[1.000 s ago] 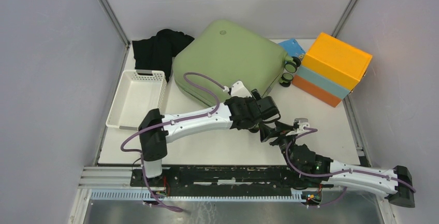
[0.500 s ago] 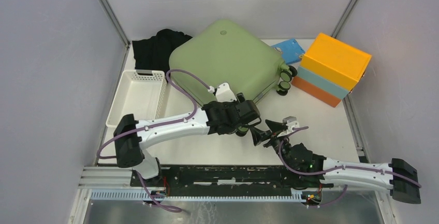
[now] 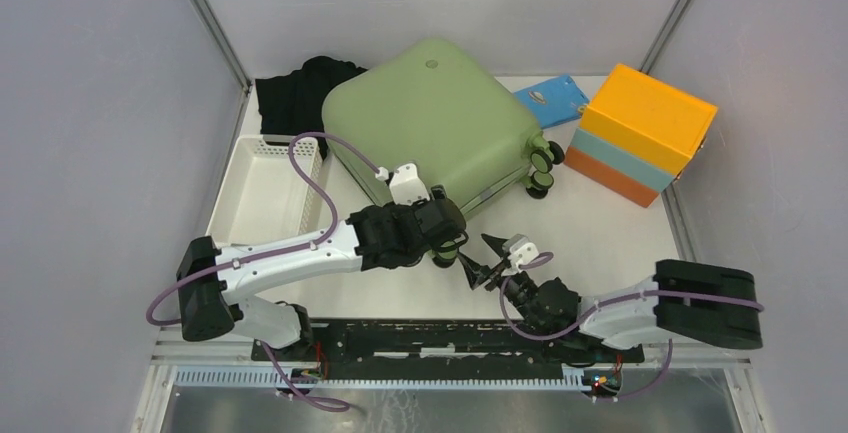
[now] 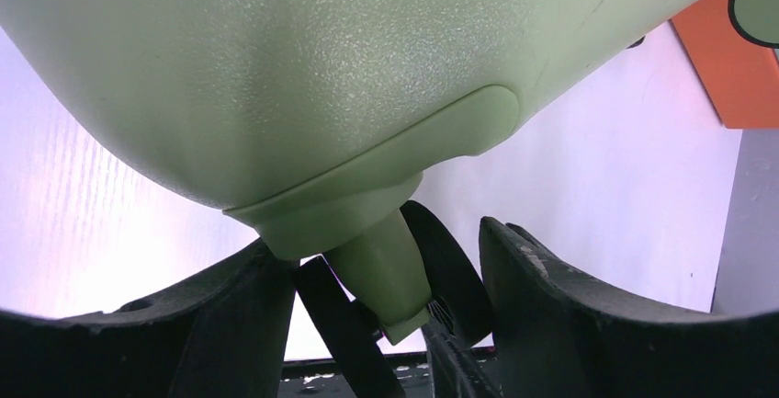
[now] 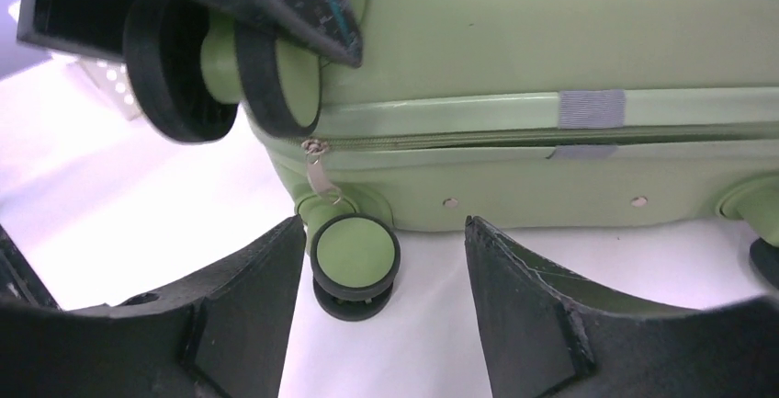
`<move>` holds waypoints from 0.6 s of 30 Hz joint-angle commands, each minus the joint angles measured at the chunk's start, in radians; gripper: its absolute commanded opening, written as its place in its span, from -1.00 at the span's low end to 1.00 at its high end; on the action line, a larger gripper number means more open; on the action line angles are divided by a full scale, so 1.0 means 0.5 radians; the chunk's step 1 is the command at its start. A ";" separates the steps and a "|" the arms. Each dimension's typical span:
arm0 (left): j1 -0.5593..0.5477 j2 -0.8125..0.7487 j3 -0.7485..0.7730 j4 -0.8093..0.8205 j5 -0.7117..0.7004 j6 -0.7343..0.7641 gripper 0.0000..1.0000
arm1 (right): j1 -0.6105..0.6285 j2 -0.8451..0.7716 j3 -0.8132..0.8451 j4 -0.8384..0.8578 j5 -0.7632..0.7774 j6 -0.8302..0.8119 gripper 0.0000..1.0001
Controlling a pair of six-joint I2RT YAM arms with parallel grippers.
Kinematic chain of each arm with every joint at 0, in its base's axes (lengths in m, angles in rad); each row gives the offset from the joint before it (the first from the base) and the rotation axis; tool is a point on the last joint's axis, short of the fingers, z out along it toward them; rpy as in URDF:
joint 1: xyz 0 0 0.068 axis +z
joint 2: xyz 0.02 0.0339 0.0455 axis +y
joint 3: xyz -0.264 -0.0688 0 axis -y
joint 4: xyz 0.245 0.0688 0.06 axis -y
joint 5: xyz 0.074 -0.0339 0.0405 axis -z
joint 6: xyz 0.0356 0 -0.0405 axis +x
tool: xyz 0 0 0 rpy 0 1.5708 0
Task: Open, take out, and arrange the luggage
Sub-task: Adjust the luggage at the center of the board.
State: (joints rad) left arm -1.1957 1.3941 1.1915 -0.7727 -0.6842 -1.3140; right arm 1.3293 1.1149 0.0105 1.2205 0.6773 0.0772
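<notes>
Over the last second the luggage (image 3: 430, 118) had slid and turned toward the near left of the tabletop (image 3: 600, 243), its two far wheels (image 3: 540, 168) drawing away from the orange and light-blue box (image 3: 645, 133) and uncovering more of the flat blue item (image 3: 555, 98) behind it. Both hands had moved to the left. The case lay flat on its side between the white basket (image 3: 262, 193) and the box, with a black cloth (image 3: 300, 93) behind its far left corner.

Little of the task looked done. The shell was shut, the zip ran closed along the seam seen from the right wrist, and its pull (image 5: 319, 173) hung at the corner. Nothing had been taken out or arranged, so the work seemed to be only turning the case to bring the zip within reach.

The left arm (image 3: 300, 248) was folded low, elbow out to the left. The left jaws stood fairly wide, clasping the near upper caster (image 4: 390, 274) of the case. The right arm (image 3: 640, 313) lay low along the near edge, elbow back to the right, wrist aimed at the same corner. The right jaws stood apart on either side of the lower caster (image 5: 355, 255) without touching it, holding nothing
</notes>
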 commanded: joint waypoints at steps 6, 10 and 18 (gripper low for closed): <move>0.032 -0.241 -0.077 0.354 -0.147 0.240 -0.57 | 0.140 0.894 -0.529 1.462 0.101 -0.493 0.35; 0.035 -0.274 -0.125 0.427 -0.106 0.256 -0.57 | 0.180 1.104 -0.369 1.470 0.136 -0.521 0.31; 0.039 -0.313 -0.175 0.481 -0.087 0.271 -0.57 | 0.222 1.151 -0.162 1.470 0.165 -0.668 0.30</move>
State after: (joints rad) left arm -1.1839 1.3106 1.0962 -0.6804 -0.6697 -1.2495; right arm 1.4296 1.6859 0.0090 1.5379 0.7338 -0.2005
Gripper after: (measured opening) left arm 0.741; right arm 0.650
